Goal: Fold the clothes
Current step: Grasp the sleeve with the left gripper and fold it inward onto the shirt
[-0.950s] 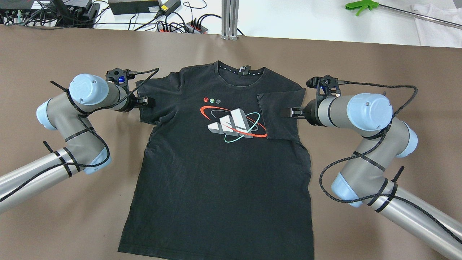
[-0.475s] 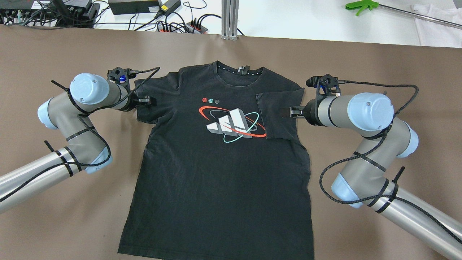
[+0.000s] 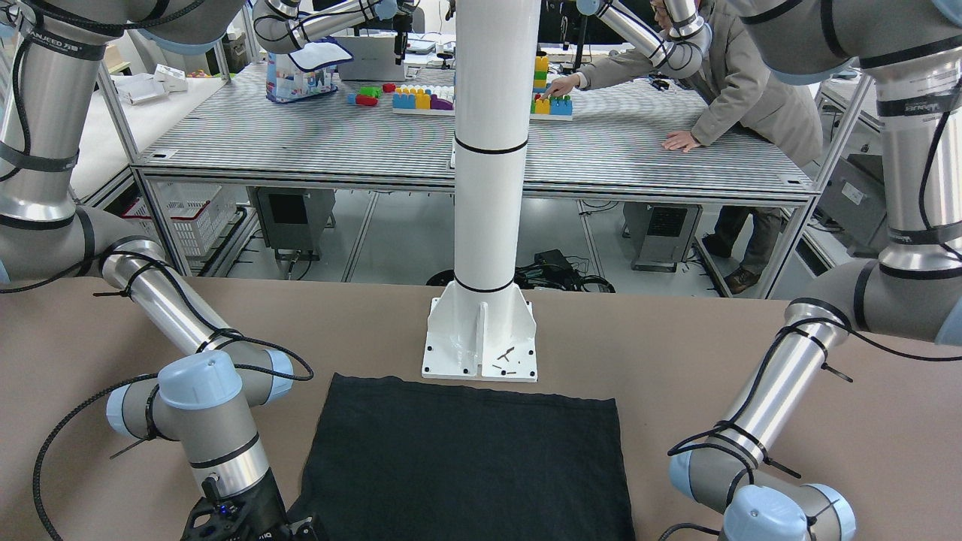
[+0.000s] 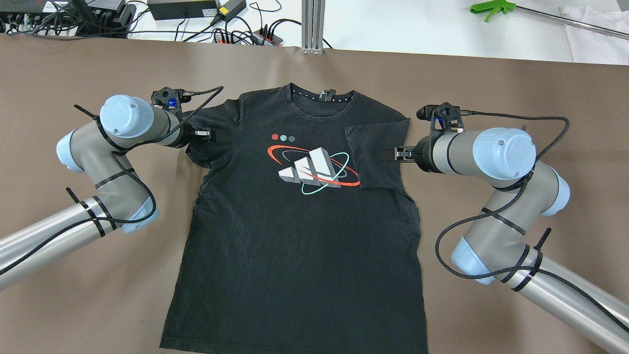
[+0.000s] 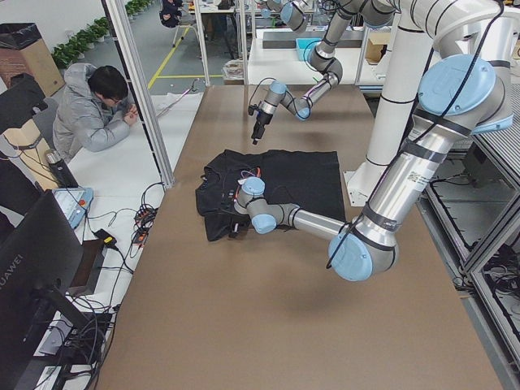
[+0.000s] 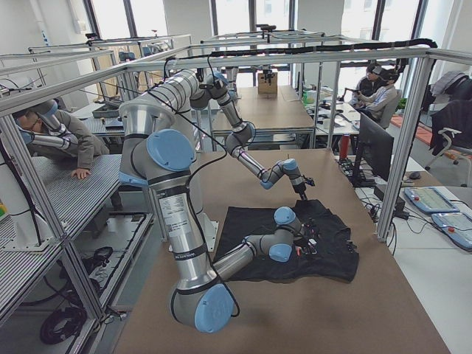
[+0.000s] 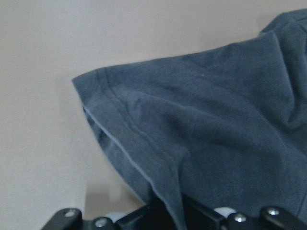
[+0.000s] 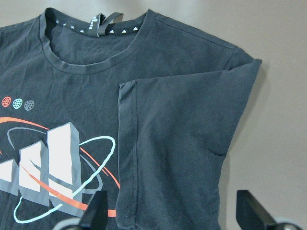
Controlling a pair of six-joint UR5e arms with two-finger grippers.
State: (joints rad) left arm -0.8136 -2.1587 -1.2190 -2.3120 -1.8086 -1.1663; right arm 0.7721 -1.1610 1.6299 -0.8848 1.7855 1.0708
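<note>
your black t-shirt lies flat on the tabletop, collar at 12 o'clock; the left gripper has its jaws pinched on the 9 o'clock sleeve, likely to fold it inward; the right gripper hangs jaws apart over the folded-in 3 o'clock sleeve.

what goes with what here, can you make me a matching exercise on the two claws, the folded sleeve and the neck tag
Things:
1. left claw
2. right claw
3. right-side sleeve
4. neck tag

States:
a. folded inward, lying flat
b. open
c. grey loop
d. shut on the left-side sleeve

Pairs: 1-d, 2-b, 3-a, 4-c
</note>
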